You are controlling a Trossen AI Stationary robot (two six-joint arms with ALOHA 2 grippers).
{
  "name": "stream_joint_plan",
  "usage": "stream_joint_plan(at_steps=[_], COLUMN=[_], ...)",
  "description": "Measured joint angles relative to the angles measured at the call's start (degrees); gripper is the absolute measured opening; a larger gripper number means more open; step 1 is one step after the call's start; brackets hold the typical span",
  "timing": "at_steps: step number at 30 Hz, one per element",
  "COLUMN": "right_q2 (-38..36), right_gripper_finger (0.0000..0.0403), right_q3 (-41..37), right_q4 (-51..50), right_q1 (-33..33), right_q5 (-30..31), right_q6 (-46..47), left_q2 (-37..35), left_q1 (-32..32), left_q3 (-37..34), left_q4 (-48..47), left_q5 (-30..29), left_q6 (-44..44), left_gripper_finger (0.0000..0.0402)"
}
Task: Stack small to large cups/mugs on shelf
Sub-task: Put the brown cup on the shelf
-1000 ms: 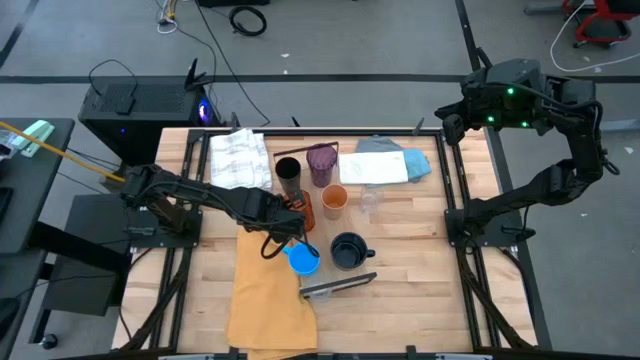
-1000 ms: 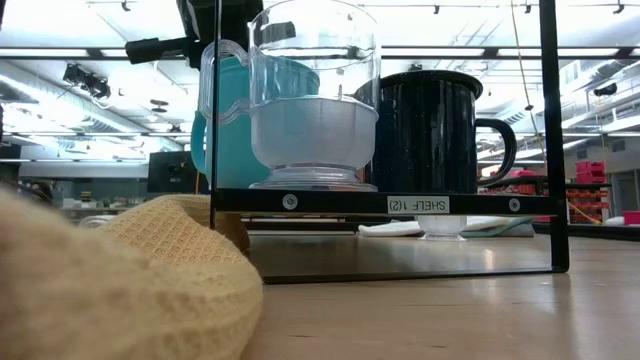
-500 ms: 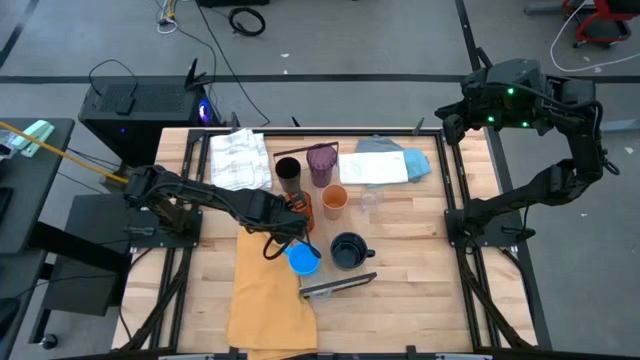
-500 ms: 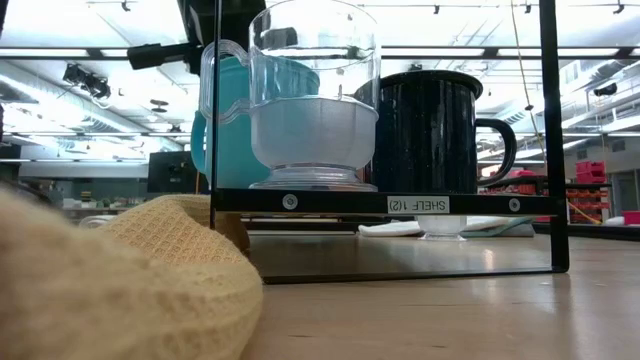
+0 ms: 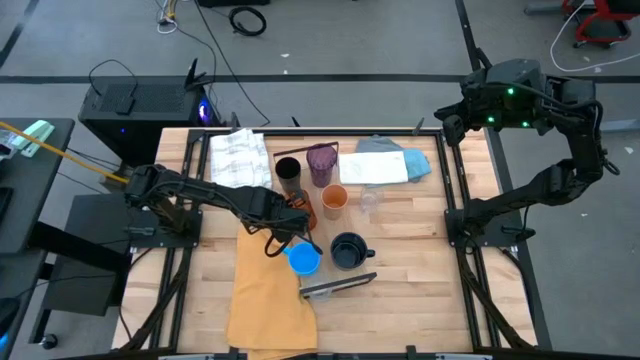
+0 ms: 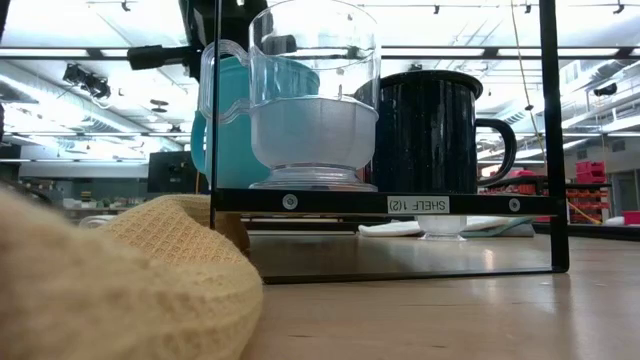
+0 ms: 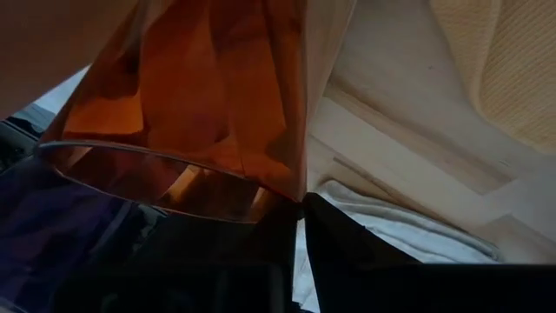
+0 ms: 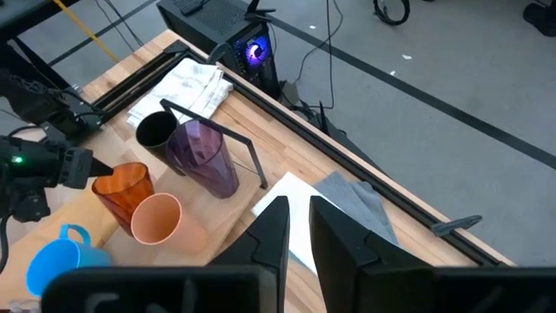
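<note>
My left gripper (image 5: 293,212) reaches from the table's left to the middle and is shut on the translucent orange tumbler (image 5: 305,212), also seen in the right wrist view (image 8: 122,193). The black cup (image 5: 288,170) and purple tumbler (image 5: 320,163) stand just beyond it. The peach cup (image 5: 334,200) and a small clear cup (image 5: 370,203) are to its right. On the shelf (image 6: 330,203), a clear handled cup (image 6: 310,110), the bright blue mug (image 5: 303,260) and the navy mug (image 5: 347,250) stand on their bases. My right gripper (image 8: 300,235) waits, slightly open, high above the table's far right corner. My left gripper pinches the orange tumbler's wall at its rim (image 7: 294,193), apparently one finger inside the mouth and one finger (image 7: 347,252) outside. It comes steeply down from the table's left. The tumbler stands about upright; its base is hidden, so lifted or resting I cannot tell.
A mustard-yellow cloth (image 5: 268,295) lies at the near left and fills the low view's foreground (image 6: 110,280). A checked cloth (image 5: 240,158) and grey, white and blue cloths (image 5: 390,163) lie along the far edge. A thin dark frame (image 8: 252,152) stands by the purple tumbler.
My left arm has sunk slightly, as the low view shows behind the clear cup; the orange tumbler stays in its hold. Nothing else has moved.
</note>
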Motion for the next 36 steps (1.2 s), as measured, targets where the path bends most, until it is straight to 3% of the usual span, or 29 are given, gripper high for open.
stream_joint_plan(at_steps=[36], right_q2=[0.0], right_gripper_finger=[0.0054], right_q3=[0.0], right_q4=[0.0], right_q1=[0.0], right_q5=[0.0], right_q6=[-0.01], left_q2=[-0.02], left_q1=[-0.19], left_q3=[0.02], left_q4=[1.17], left_q5=[-0.18], left_q6=[-0.68], left_gripper_finger=[0.0189])
